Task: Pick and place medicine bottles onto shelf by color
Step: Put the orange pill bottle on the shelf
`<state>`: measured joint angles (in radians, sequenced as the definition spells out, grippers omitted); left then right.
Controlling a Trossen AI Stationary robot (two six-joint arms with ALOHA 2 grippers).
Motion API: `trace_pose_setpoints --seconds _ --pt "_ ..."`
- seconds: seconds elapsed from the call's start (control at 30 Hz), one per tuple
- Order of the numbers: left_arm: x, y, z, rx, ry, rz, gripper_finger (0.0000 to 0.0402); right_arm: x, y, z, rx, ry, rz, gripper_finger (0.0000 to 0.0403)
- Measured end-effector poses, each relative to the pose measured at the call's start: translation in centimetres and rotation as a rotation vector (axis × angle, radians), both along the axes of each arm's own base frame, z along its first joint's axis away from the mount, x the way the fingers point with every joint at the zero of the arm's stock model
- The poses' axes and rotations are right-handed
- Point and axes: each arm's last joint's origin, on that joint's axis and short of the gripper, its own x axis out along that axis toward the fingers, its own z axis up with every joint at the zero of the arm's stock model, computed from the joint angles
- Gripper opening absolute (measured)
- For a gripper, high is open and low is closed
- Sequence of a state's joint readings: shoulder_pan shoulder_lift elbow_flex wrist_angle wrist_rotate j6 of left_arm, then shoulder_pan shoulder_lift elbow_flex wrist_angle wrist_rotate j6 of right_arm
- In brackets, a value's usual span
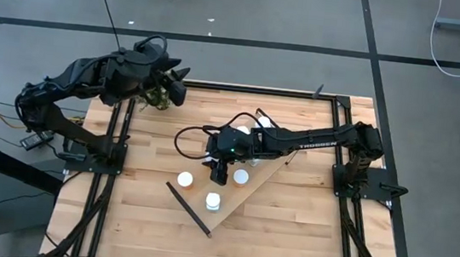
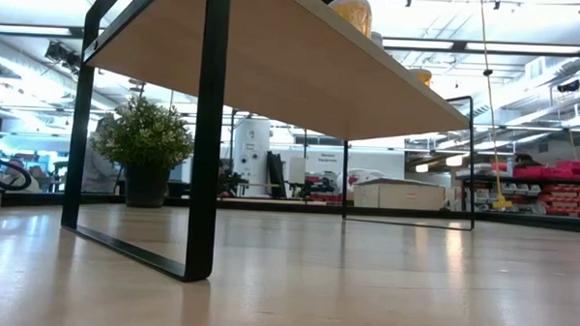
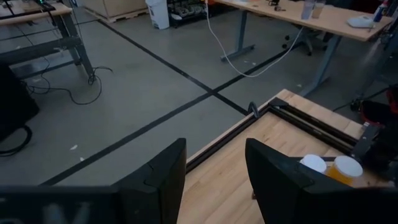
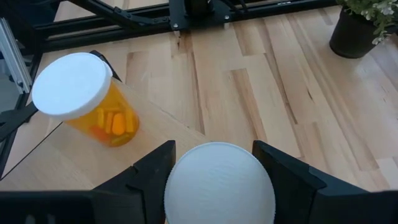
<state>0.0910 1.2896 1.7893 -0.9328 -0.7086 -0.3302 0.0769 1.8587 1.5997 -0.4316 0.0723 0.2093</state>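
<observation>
At the far left corner of the pale butcher-block wooden tabletop (image 1: 290, 212), the left gripper (image 1: 176, 84) hangs beside the small green potted plant in a dark pot (image 1: 158, 97), its two dark fingers (image 3: 161, 180) spread apart with nothing between them; past them the left wrist view shows a white cap beside an orange-bodied bottle with a white cap (image 3: 346, 169) at the board's edge. Toward the middle, a white-capped bottle (image 1: 184, 178) stands on the shelf just beside the black metal rail (image 1: 187, 207) at the near end of the long light-wood shelf board (image 1: 240, 200), which lies slantwise across the table. Another white-capped, orange-bodied pill bottle (image 1: 213, 201) stands on the shelf near that rail. Just beyond it the right gripper (image 1: 219, 174) is lowered over the shelf, its fingers pinching a round white-capped bottle (image 4: 219, 183) between them. Beside that grip stands an orange translucent bottle with pills inside and a white cap (image 4: 87, 99). Further right, one more white cap (image 1: 241, 177) sits on the shelf next to the gripper, and others show beneath the right arm (image 1: 314, 142).
</observation>
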Motion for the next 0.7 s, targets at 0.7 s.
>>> trace_pose_setpoints --seconds 0.7 --pt "0.04 0.01 -0.1 0.007 0.017 -0.003 0.0172 -0.04 0.01 -0.03 0.007 0.007 0.001 0.0217"
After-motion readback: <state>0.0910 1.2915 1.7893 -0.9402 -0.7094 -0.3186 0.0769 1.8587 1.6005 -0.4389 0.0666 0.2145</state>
